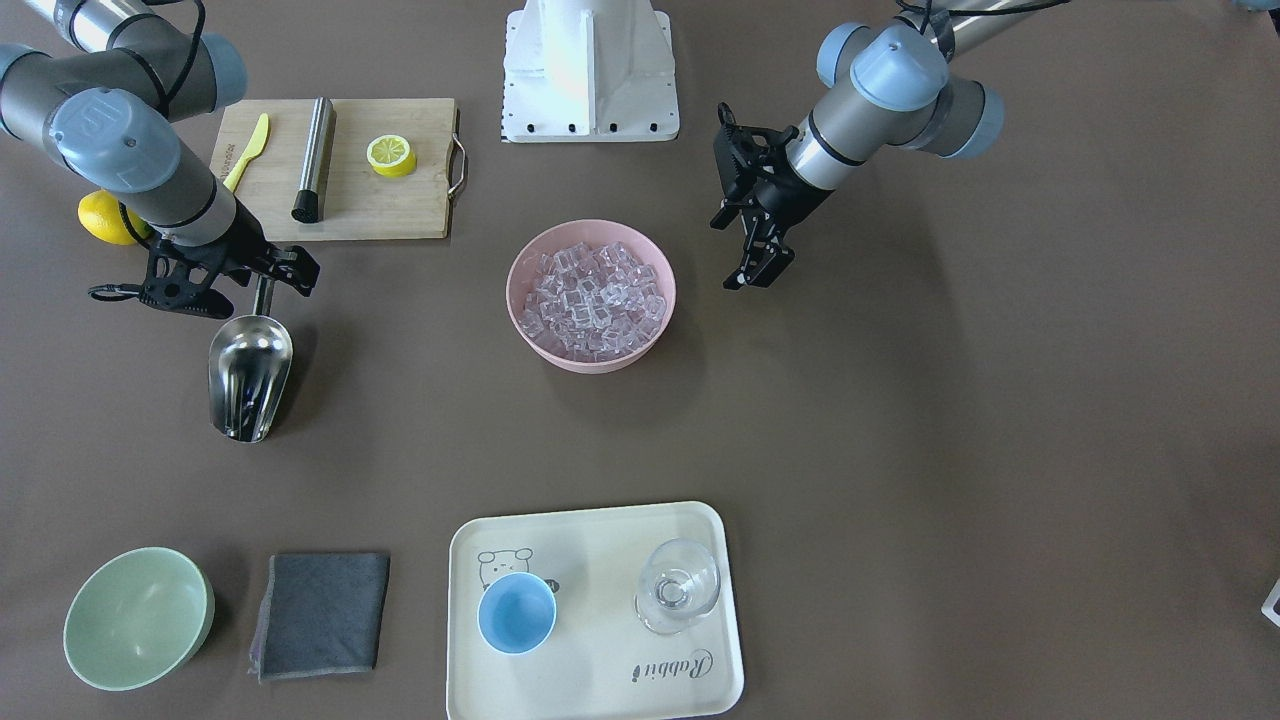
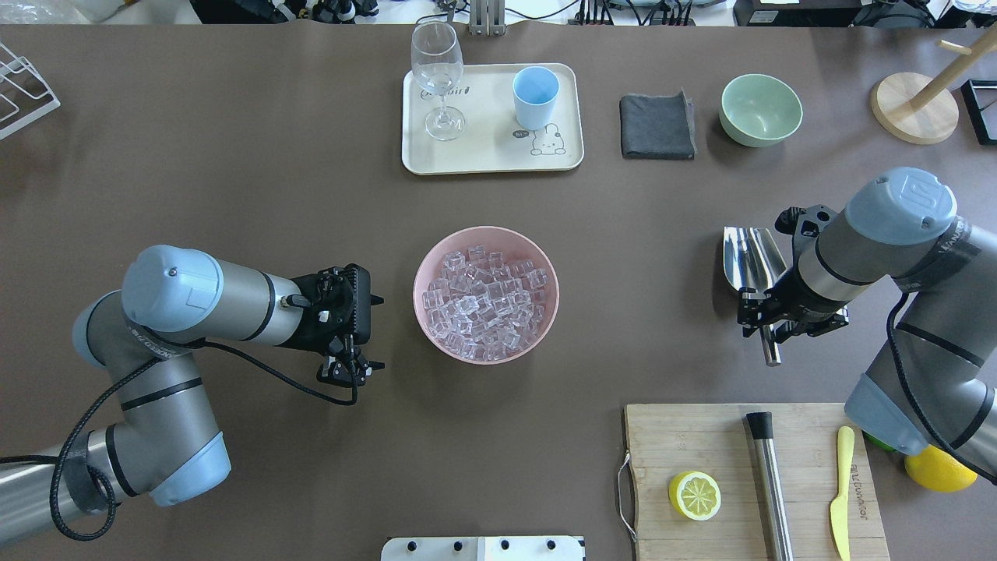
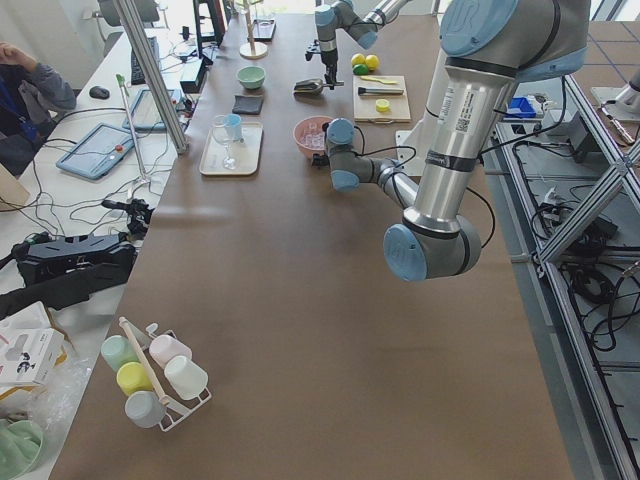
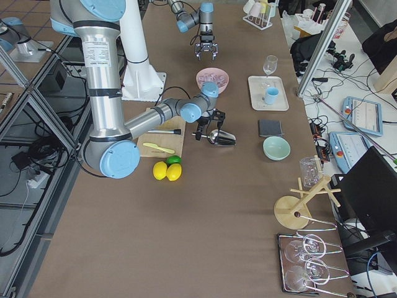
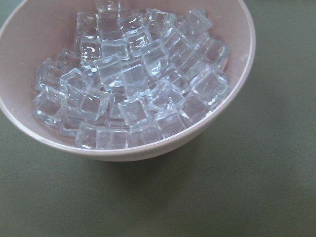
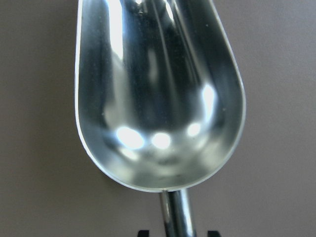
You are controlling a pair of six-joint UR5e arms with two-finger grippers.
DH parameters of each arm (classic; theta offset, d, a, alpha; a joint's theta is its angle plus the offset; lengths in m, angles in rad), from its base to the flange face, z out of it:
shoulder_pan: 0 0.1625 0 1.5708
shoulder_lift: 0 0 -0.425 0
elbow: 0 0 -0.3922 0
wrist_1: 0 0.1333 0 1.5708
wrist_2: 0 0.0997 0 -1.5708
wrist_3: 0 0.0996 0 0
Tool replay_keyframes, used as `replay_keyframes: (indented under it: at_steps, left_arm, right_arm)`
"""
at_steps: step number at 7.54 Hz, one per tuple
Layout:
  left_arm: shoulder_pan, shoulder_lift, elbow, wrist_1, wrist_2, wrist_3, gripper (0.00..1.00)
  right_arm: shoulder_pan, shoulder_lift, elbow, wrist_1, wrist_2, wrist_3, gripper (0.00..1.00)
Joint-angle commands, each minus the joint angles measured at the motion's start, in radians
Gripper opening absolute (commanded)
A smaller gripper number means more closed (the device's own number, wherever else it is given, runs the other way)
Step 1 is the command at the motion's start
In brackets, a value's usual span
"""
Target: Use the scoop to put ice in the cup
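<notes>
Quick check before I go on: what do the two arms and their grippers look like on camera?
Both the left arm and right arm are silver-grey tubes with light-blue joint caps, one bearing a UR logo. A black cable loops along the left arm. The left gripper and right gripper are black, skeletal, with two slim jaws.

Mirror-polished steel scoop (image 6: 158, 98), glassy clear ice (image 5: 133, 84) in a matt pink bowl (image 5: 34, 24) (plastic-looking), wooden board (image 2: 685, 436).
</notes>
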Motion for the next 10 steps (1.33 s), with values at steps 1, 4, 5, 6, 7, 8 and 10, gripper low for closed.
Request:
replay_keyframes:
  at_steps: [1,4,5,6,7,8,10]
  left_arm:
    - [0.000,-0.036,0.134,-0.148,0.023,-0.002,0.98]
    - [-0.015,-0.091,0.202,-0.175,0.015,-0.043,0.98]
    - [-0.021,-0.113,0.214,-0.176,0.014,-0.060,0.98]
    - [-0.032,-0.122,0.219,-0.176,0.012,-0.085,0.98]
    - [-0.034,-0.142,0.232,-0.175,0.009,-0.114,0.98]
    - [-0.022,-0.156,0.249,-0.175,0.006,-0.120,0.98]
    - [-0.012,-0.162,0.254,-0.175,-0.014,-0.123,0.98]
  right_arm:
    - [0.005,-0.005,-0.002,-0.001,-0.003,-0.002,0.20]
    - [0.010,0.007,0.017,-0.004,0.012,-0.003,0.00]
    - [0.013,0.010,0.017,-0.005,0.017,-0.038,0.00]
    - [0.022,0.013,0.024,-0.029,0.021,-0.104,0.00]
    - [0.023,0.022,0.061,-0.089,0.021,-0.174,0.00]
    - [0.043,0.030,0.119,-0.185,0.018,-0.307,0.00]
    - [0.083,0.141,0.196,-0.429,0.008,-0.533,0.00]
